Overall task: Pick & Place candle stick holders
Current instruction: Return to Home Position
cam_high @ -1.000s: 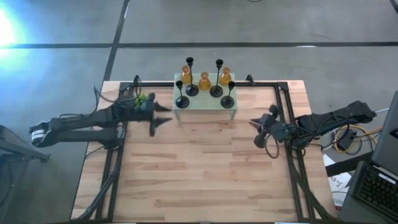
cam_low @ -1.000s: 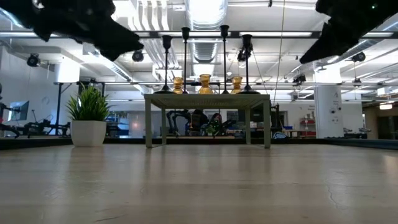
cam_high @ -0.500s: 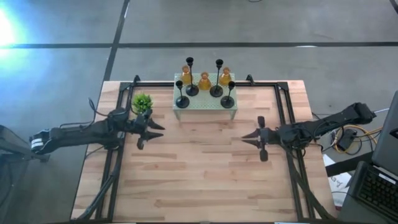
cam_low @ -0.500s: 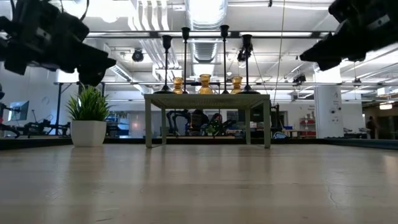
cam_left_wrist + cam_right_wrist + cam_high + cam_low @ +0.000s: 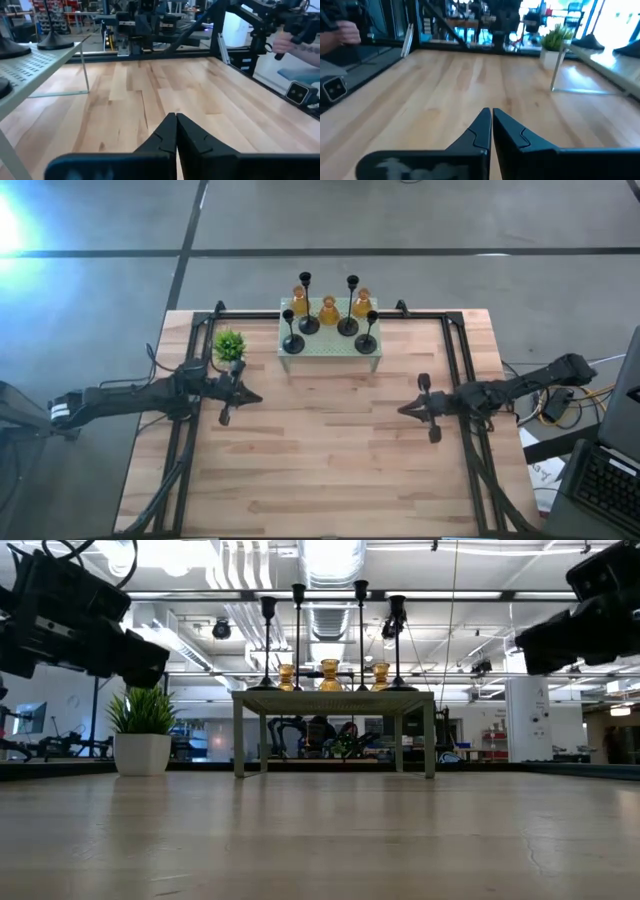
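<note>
The candle stick holders stand by their bases on a mint-green perforated stand [image 5: 328, 348] at the table's far middle. They are several slim black ones [image 5: 293, 343] [image 5: 297, 635] and three short amber ones [image 5: 328, 309] [image 5: 330, 674]. My left gripper [image 5: 257, 396] [image 5: 176, 116] hovers shut and empty at the left, near the plant, pointing level toward the table's right. My right gripper [image 5: 402, 409] [image 5: 491, 111] hovers shut and empty at the right, pointing toward the left. Both are well short of the stand.
A small green potted plant [image 5: 229, 343] [image 5: 142, 730] stands left of the stand. Black frame rails [image 5: 185, 450] [image 5: 470, 450] run along the table's left and right sides. Bare wood lies between the grippers. A person's hand [image 5: 284, 42] [image 5: 342, 32] shows beyond the table.
Both grippers have sunk and drawn back toward the table's near edge, the left one also a little toward its own side. The left one has come away from the plant and has shut from open. The right one has tipped from pointing downward to about level.
</note>
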Robot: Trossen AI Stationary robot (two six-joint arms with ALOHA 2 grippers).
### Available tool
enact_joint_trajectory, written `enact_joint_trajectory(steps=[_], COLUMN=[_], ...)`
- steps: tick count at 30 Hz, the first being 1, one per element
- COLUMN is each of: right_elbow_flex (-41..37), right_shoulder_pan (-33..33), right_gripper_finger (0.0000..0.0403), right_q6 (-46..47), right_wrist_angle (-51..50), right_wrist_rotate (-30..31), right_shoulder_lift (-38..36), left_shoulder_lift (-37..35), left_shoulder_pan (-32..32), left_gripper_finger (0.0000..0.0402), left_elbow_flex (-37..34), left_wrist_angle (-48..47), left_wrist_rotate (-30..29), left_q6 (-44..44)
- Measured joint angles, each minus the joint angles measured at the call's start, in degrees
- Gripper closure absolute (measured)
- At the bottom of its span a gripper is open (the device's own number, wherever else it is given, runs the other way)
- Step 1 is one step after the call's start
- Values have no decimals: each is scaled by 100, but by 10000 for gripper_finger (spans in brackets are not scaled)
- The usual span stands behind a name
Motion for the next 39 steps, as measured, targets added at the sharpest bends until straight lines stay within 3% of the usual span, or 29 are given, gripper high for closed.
enact_joint_trajectory(steps=[8, 19, 23, 31, 39], right_elbow_flex=[4, 4, 4, 4, 4], right_shoulder_pan=[-520, -2800, -3280, -3371, -3371], right_gripper_finger=[395, 395, 395, 394, 394], right_q6=[-998, -672, -510, -229, -360], right_wrist_angle=[300, -45, -568, -633, -631], right_wrist_rotate=[-502, -2675, -2849, -2845, -2843], right_shoulder_lift=[-539, -649, -641, -629, -638], left_shoulder_lift=[126, 415, 496, 575, 574], left_shoulder_pan=[186, 889, 914, 916, 916], left_gripper_finger=[398, 400, 399, 394, 388], left_elbow_flex=[-4, -9, -13, -16, -20], left_wrist_angle=[58, 129, -420, -678, -897], left_wrist_rotate=[74, 933, 856, -109, -172], left_q6=[215, 365, 518, 156, -266])
